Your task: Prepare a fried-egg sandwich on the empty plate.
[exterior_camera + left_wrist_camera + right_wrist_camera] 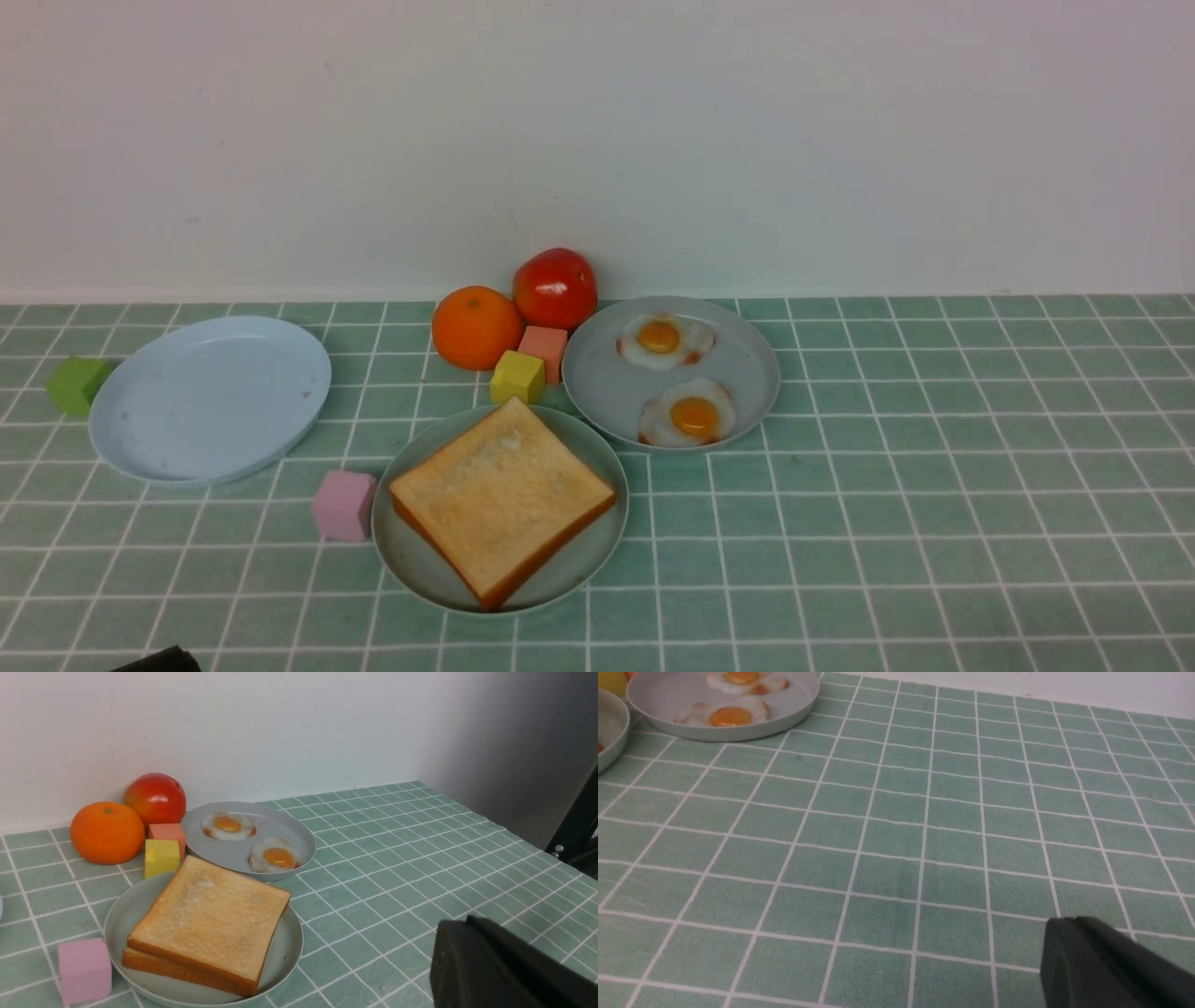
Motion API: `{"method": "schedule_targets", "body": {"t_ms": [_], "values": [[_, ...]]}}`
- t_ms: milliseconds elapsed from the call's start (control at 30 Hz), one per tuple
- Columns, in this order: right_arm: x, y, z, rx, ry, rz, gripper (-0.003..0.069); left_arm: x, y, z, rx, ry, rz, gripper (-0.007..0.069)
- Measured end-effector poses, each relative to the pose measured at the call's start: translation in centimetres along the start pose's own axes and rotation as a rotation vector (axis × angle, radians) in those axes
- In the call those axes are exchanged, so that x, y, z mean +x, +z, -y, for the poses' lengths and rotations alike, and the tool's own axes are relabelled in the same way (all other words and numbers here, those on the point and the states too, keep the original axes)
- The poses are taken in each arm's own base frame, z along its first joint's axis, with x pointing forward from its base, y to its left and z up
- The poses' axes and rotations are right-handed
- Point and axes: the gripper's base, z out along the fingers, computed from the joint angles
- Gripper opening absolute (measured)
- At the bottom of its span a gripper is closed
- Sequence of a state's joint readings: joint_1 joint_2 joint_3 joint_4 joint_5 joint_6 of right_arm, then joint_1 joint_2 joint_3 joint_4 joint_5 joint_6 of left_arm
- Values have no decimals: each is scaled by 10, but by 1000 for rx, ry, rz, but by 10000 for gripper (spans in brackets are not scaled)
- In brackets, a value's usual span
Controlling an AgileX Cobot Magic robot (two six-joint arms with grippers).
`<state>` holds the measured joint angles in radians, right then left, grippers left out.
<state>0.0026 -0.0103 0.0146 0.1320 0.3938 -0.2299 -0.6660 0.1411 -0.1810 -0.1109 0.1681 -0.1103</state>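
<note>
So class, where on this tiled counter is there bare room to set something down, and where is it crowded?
Bare tiles stretch right of the egg plate and along the near edge. It is crowded at centre, where orange, tomato, two blocks, egg plate and toast plate cluster. The blue plate is bare.

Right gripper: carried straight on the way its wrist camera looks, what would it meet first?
Probably bare tiled tabletop: nothing stands ahead of the right gripper. The grey-blue plate with two fried eggs lies off to one side.
</note>
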Motion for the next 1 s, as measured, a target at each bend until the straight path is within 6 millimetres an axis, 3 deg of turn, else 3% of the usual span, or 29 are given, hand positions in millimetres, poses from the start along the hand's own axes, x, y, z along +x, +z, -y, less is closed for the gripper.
{"method": "schedule_targets", "body": {"t_ms": [500, 600, 700, 833, 1000], "values": [[0, 0, 0, -1, 3, -1, -3, -1, 0, 0, 0, 9, 21, 15], [0, 0, 0, -1, 3, -1, 0, 0, 1, -4, -48, 34, 61, -13], [0, 0, 0, -1, 3, -1, 0, 6, 0, -18, -233, 11, 97, -13], [0, 0, 0, -2, 4, -1, 0, 33, -8, -35, -450, -33, 130, -13], [0, 0, 0, -2, 4, 0, 0, 54, -15, -46, -618, -87, 82, -13]]}}
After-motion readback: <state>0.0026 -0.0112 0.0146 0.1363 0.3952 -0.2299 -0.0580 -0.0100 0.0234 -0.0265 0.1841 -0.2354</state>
